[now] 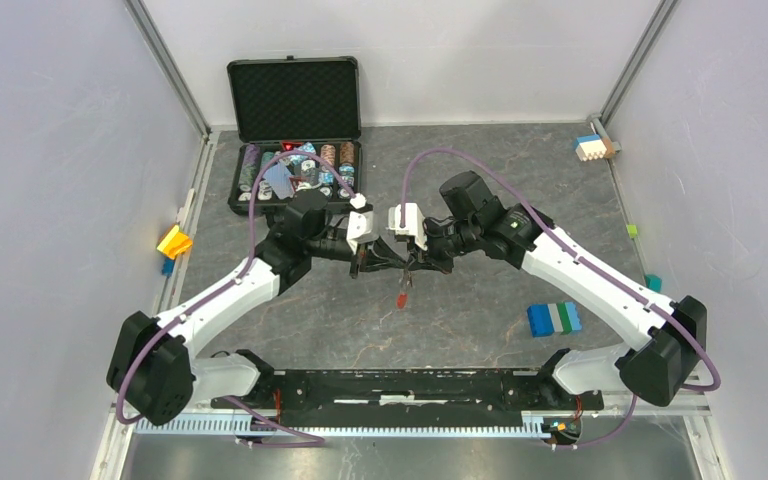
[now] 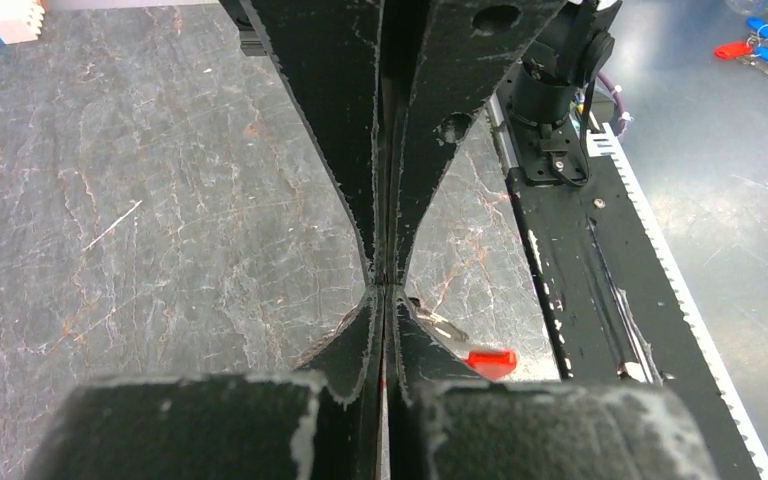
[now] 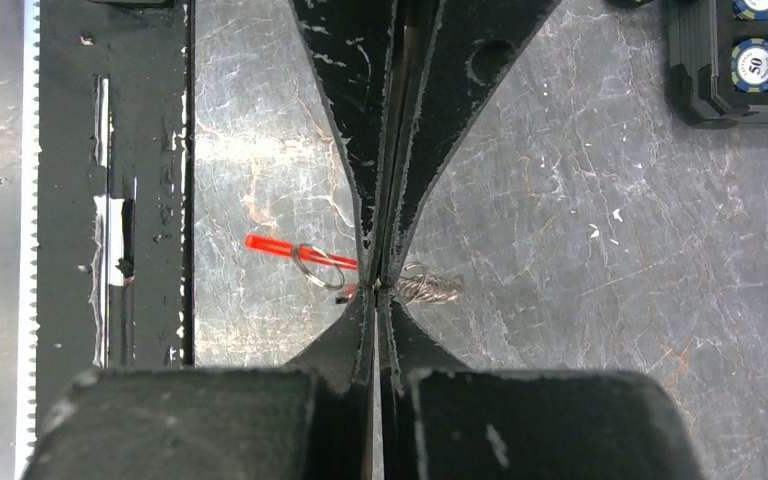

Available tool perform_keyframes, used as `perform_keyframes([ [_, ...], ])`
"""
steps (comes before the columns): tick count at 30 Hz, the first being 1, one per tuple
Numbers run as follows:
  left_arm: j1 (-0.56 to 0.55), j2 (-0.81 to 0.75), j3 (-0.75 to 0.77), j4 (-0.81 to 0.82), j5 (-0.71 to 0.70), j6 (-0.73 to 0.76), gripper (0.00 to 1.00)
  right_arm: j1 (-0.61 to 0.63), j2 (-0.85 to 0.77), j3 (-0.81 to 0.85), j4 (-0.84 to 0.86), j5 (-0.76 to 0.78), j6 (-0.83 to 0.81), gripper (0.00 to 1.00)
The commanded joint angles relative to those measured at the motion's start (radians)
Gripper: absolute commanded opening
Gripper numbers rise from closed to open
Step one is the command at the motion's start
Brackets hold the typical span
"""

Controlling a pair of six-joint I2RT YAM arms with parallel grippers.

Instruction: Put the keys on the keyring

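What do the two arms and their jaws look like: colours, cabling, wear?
Matching pair: left arm and right arm have white link shells and black joint housings. A purple cable runs along each. The left gripper and right gripper have black, flat, tapered jaws with scuffed pale edges.

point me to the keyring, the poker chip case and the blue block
keyring [image 3: 282, 247]: right wrist view, on its red tag
poker chip case [image 1: 295, 100]: top view, on the foam inside its open lid
blue block [image 1: 539, 319]: top view, on its blue left part
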Motion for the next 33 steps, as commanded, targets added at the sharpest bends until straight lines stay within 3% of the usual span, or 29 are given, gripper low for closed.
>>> perform_keyframes([
  [1,-0.003,-0.033,-0.039,0.069,0.014,-0.008,0.02,0.009,-0.014,0.039,0.048,0.009,0.022,0.00],
  [3,-0.004,-0.041,-0.058,0.115,0.019,-0.044,0.02,0.008,-0.021,0.035,0.054,0.017,0.024,0.00],
  [6,0.000,-0.047,-0.081,0.185,0.038,-0.097,0.02,0.007,-0.026,0.029,0.053,0.025,0.024,0.08],
  [15,0.028,-0.062,-0.137,0.351,0.074,-0.219,0.02,-0.008,-0.072,-0.003,0.053,0.001,0.005,0.50],
  [20,0.043,-0.073,-0.183,0.524,0.109,-0.338,0.02,-0.038,-0.096,-0.039,0.055,-0.028,-0.016,0.51],
  [24,0.047,-0.071,-0.224,0.702,0.123,-0.443,0.02,-0.082,-0.116,-0.099,0.076,-0.140,-0.021,0.50],
  [33,0.048,-0.055,-0.243,0.792,0.128,-0.489,0.02,-0.090,-0.114,-0.142,0.116,-0.309,-0.028,0.48],
])
